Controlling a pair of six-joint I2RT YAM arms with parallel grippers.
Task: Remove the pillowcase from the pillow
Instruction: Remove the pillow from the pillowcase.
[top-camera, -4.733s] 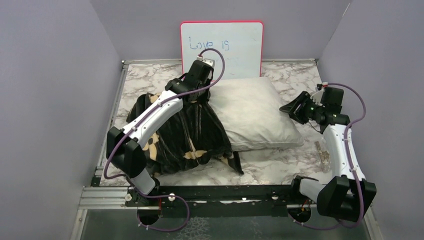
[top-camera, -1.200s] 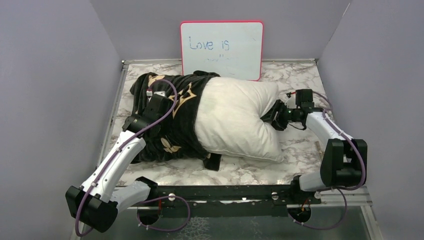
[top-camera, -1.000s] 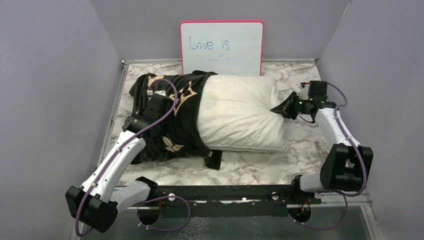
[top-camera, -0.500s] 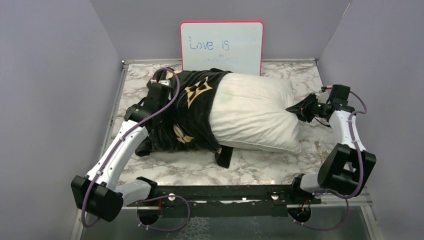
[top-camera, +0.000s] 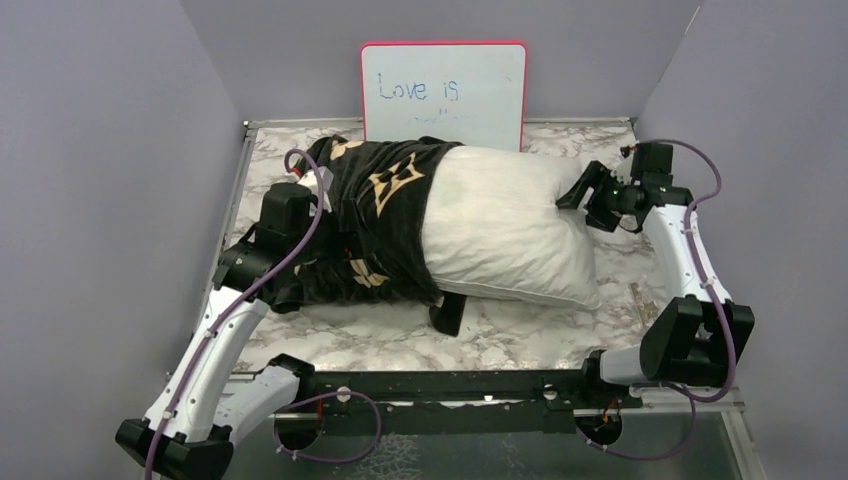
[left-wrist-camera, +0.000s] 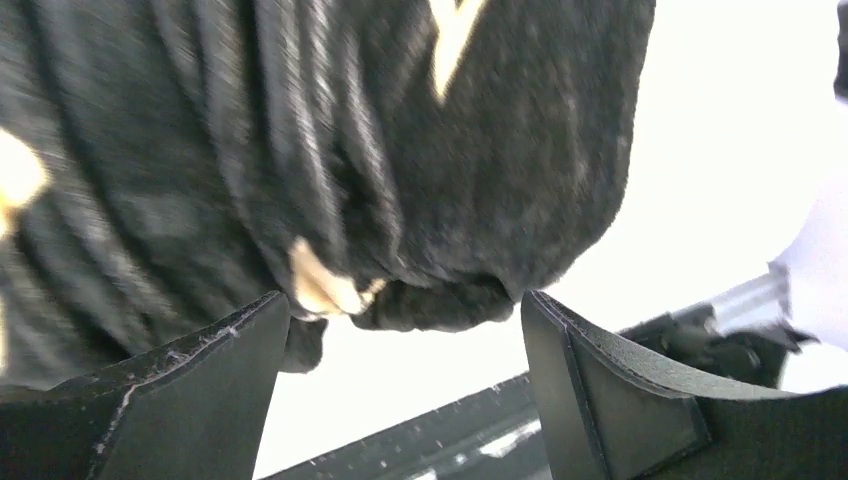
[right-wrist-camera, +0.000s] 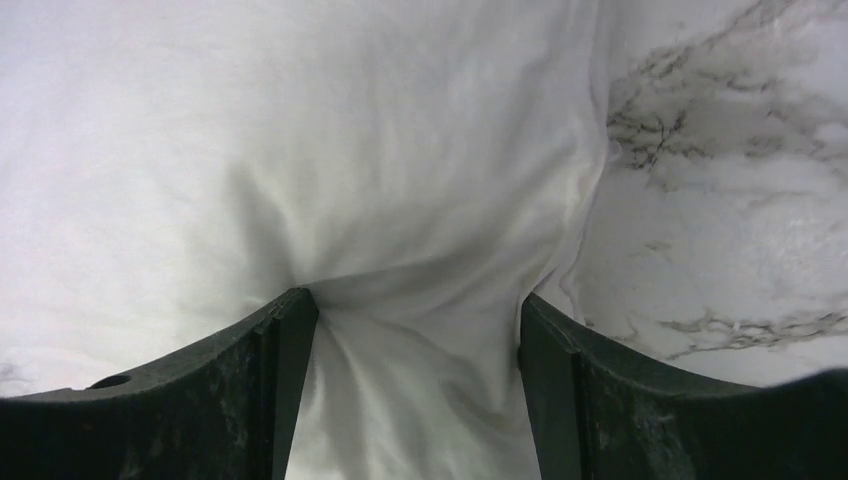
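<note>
Letting go, both claws now gape: left claw (left-wrist-camera: 402, 305) beside the pillowcase (top-camera: 375, 225), right claw (right-wrist-camera: 415, 298) astride a corner of the pillow (top-camera: 500, 230) (unclamped). Pillowcase still sleeves its left end on the counter (top-camera: 500, 340); regrasping likely follows.

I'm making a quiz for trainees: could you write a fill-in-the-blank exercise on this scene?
1. The pillowcase covers the ____ end of the pillow.
2. The whiteboard reads "Love ____".
3. The pillow's bare end is plain ____.
Missing words: left; is; white.
</note>
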